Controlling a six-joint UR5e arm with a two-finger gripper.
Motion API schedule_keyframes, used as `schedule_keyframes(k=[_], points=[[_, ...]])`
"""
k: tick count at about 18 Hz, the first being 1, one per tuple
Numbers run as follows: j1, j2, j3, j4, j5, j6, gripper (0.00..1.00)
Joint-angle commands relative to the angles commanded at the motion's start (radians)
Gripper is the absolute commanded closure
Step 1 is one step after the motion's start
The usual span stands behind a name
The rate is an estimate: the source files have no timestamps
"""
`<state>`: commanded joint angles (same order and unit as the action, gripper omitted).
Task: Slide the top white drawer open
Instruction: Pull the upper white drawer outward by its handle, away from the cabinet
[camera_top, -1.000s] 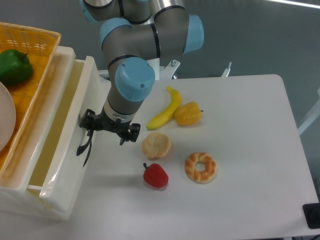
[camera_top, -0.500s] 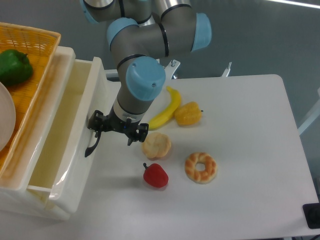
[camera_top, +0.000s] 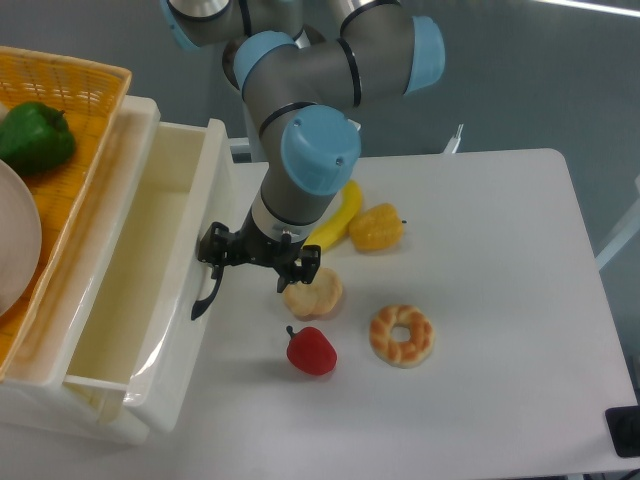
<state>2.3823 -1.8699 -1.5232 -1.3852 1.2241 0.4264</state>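
The top white drawer (camera_top: 150, 260) is the cabinet's upper one, cream-white and glossy. It stands pulled well out to the right, and its inside shows bare. Its curved black handle (camera_top: 206, 293) sticks out from the drawer front. My gripper (camera_top: 250, 272) hangs from the blue and grey arm right against that front. Its jaws stand spread, and the left finger (camera_top: 213, 262) sits at the top of the handle. The lower drawer is hidden under the top one.
An orange woven basket (camera_top: 85, 90) on the cabinet holds a green pepper (camera_top: 35, 138) and a white plate (camera_top: 15, 250). On the table lie a banana (camera_top: 335, 222), a yellow pepper (camera_top: 376, 228), a bun (camera_top: 313, 293), a red pepper (camera_top: 311, 350) and a doughnut (camera_top: 402, 335).
My gripper has moved right, and the top drawer has slid out with it. The drawer front stands further from the cabinet than a second ago.
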Motion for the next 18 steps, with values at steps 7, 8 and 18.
schedule_keyframes(k=[7, 8, 18], points=[[0.028, -0.002, 0.000, 0.002, 0.000, 0.006, 0.00], [0.029, -0.002, 0.000, 0.002, 0.000, 0.006, 0.00], [0.064, -0.002, 0.008, 0.002, 0.000, 0.012, 0.00]])
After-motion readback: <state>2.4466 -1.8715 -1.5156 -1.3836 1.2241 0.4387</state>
